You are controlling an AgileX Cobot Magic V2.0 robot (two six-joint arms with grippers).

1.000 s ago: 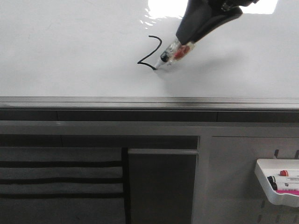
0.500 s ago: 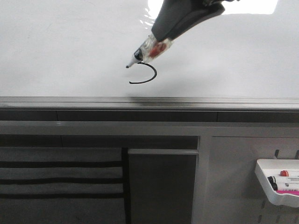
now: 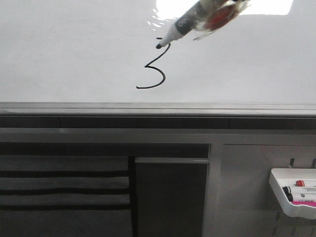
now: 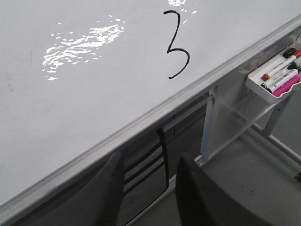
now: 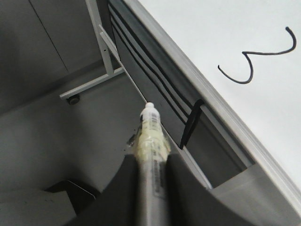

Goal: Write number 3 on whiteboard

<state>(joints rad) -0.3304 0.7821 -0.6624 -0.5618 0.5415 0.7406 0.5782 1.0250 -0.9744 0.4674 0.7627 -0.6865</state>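
Since the earlier frames the marker point(image 3: 190, 22) has lifted up and away from the stroke's low end; its black tip sits by the top of the number 3 point(image 3: 154, 66), which now reads complete. Digit lies on the whiteboard point(image 3: 74, 54), about at the centre, close to the near edge rail point(image 3: 98, 107). Right gripper point(image 5: 151, 162) clamps the marker barrel between both fingers. Left gripper point(image 4: 149, 188) holds nothing, jaws apart, hanging off the board's near edge. Marker tray point(image 3: 294, 193) low right.
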